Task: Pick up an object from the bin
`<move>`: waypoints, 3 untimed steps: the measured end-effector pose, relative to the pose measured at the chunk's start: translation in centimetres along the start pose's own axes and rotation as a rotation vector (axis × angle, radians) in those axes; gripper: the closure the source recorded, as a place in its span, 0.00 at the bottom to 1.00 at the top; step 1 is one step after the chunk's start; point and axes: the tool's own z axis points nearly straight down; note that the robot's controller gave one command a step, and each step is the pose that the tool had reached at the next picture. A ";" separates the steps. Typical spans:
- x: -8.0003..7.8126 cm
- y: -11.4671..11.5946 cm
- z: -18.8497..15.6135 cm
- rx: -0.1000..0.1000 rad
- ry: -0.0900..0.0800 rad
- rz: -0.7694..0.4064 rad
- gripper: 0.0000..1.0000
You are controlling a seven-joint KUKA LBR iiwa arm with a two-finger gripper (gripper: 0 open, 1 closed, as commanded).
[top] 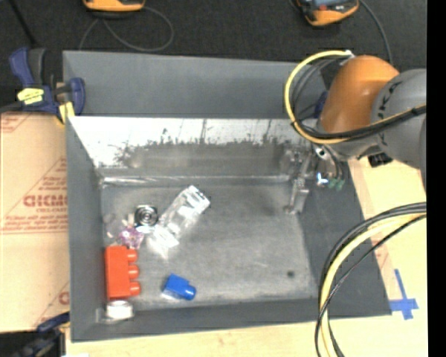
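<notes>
I had the end effector [298, 190] hanging low near the right wall of the grey bin [186, 88], over bare floor; whether it stood wide or narrow I could not tell. The loose things lay well apart from it, gathered in the front left corner: an orange block [121, 271], a blue piece [178, 287] just beside it, and a clear crumpled packet [177, 216] and a silver round part [145, 215] behind; I judged nothing picked yet, since any grasp called for crossing leftward.
</notes>
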 end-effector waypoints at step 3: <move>0.4 1.4 3.3 -0.002 0.017 0.428 0.00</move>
